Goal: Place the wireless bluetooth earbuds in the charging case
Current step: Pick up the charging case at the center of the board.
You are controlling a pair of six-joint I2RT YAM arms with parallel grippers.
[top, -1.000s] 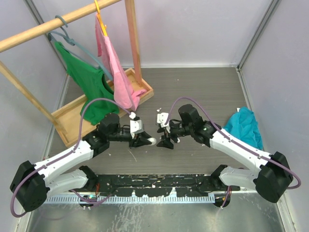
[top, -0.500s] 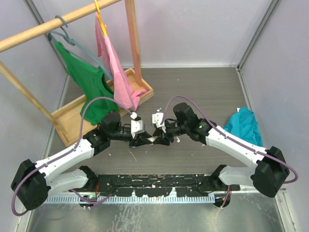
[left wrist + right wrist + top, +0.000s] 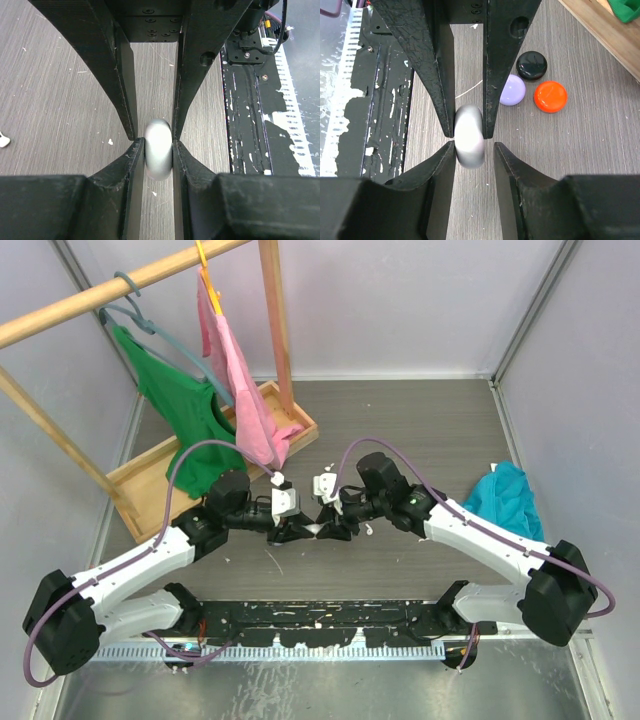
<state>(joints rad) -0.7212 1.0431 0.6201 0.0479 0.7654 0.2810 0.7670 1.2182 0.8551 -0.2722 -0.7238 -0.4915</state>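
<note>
A white round charging case point(image 3: 158, 150) hangs on edge well above the wooden tabletop, and my left gripper point(image 3: 157, 144) is shut on it. My right gripper point(image 3: 474, 146) faces it from the other side with its jaws narrowed around the same case point(image 3: 469, 135). One pad touches the case and the other stands a small gap off. From above, both grippers meet at the case point(image 3: 315, 531) in the middle of the table. A tiny white piece, perhaps one of the earbuds point(image 3: 2, 141), lies on the table at the left edge of the left wrist view.
Black point(image 3: 531, 65), lilac point(image 3: 512, 90) and orange-red point(image 3: 550, 96) puck-shaped cases lie close together on the table beneath my left gripper. A wooden clothes rack point(image 3: 150, 480) with green point(image 3: 185, 405) and pink point(image 3: 240, 390) garments stands at the back left. A teal cloth point(image 3: 505, 502) lies at the right.
My right gripper has moved left up to the white case and narrowed its jaws around it. The left gripper has kept its grip and barely moved.
</note>
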